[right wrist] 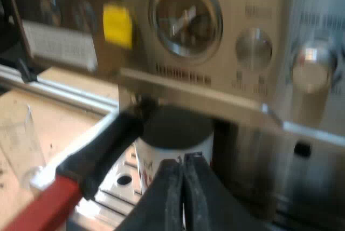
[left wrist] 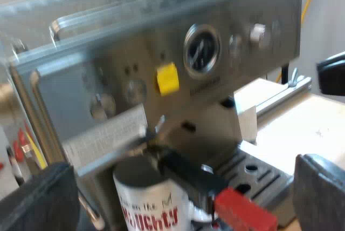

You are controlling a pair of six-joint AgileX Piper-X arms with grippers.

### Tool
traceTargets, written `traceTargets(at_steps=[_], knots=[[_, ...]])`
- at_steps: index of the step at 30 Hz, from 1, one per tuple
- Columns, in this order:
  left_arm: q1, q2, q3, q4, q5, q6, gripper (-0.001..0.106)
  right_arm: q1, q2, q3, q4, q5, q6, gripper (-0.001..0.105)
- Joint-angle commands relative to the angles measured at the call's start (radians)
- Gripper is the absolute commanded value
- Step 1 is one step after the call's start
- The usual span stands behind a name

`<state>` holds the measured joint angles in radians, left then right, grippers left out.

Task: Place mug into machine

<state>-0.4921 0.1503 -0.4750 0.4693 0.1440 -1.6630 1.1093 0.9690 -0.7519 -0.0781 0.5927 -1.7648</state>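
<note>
Mug (right wrist: 172,147), white with red lettering, stands on the drip tray (left wrist: 259,174) of the espresso machine (left wrist: 253,9), directly under the locked-in holder (left wrist: 186,171), whose dark, red-ended handle juts out above its rim towards both tools. Right tool (right wrist: 184,162): fingers pressed together, tips well short of the mug; nothing seen between them. Left tool (left wrist: 180,188): fingers wide apart, empty, mug just ahead of it. Measuring glass (right wrist: 19,144) on the counter (right wrist: 54,128), well apart from the right tool. Judgement: ceramic, so stiff, fairly weighty, glazed and slick, liable to chip against the holder. Best hold is across the wall below the rim, or by its handle, kept low under the holder.
</note>
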Motion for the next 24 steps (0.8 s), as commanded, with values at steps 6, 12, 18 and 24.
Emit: traceTargets(at_steps=[6,12,18,24], knots=[[-0.005,0.001,-0.082,0.064,-0.006,-0.007,0.081,0.001,0.086,-0.1,0.008,0.007,0.017,0.0],[-0.005,0.0,-0.089,0.091,0.001,-0.007,0.081,0.001,0.188,-0.157,-0.008,0.007,0.041,0.0],[-0.005,0.0,-0.089,0.119,0.01,-0.045,0.081,0.001,0.303,-0.243,-0.062,0.007,0.042,0.0],[-0.005,0.0,-0.089,0.123,0.018,-0.045,0.081,0.001,0.383,-0.309,-0.082,0.007,0.039,0.0]])
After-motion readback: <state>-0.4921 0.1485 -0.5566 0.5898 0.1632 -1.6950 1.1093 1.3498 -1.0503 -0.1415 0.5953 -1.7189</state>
